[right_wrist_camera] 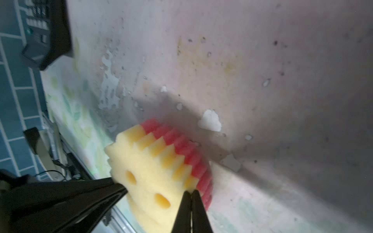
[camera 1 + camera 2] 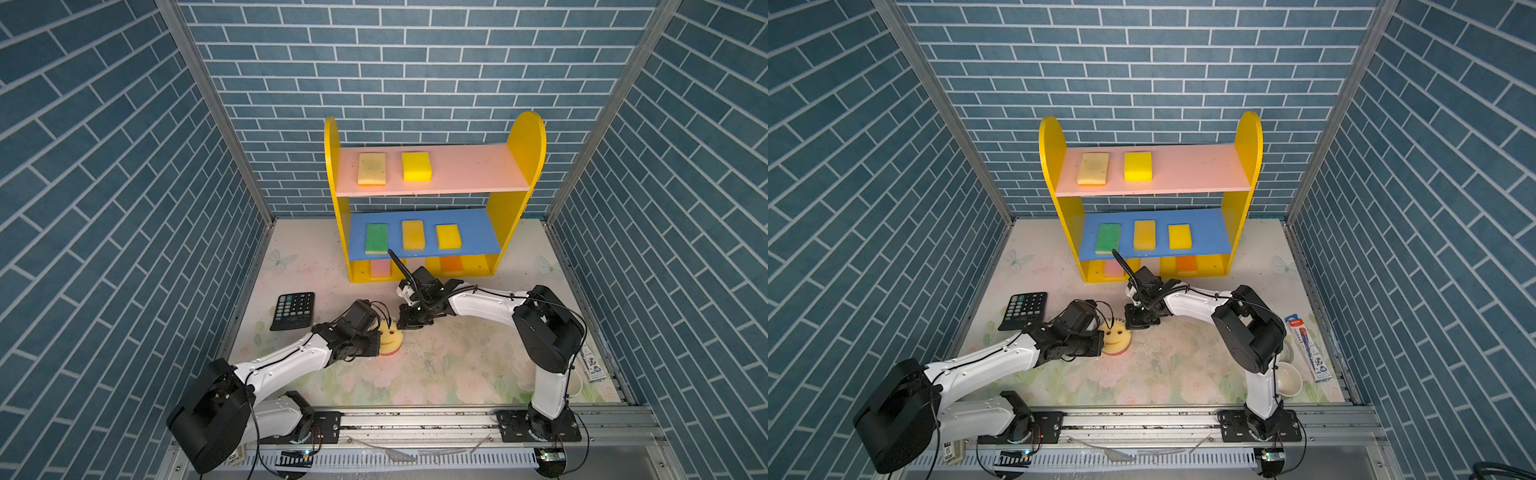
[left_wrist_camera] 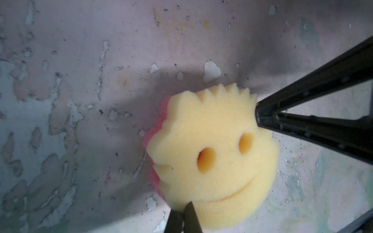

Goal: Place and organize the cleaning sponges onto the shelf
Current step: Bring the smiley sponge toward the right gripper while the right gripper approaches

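Although yellow-faced, the scalloped smiley-face sponge (image 3: 222, 125) is pink beneath. Pressed together, the left claw (image 3: 186, 207) and the right claw (image 1: 190, 194) each touch its rim.

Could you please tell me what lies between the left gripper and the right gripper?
The smiley sponge lies there, pinched at two edges by the left gripper and the right gripper; both wrist views show it.

porous matt foam smiley sponge (image 3: 212, 153)
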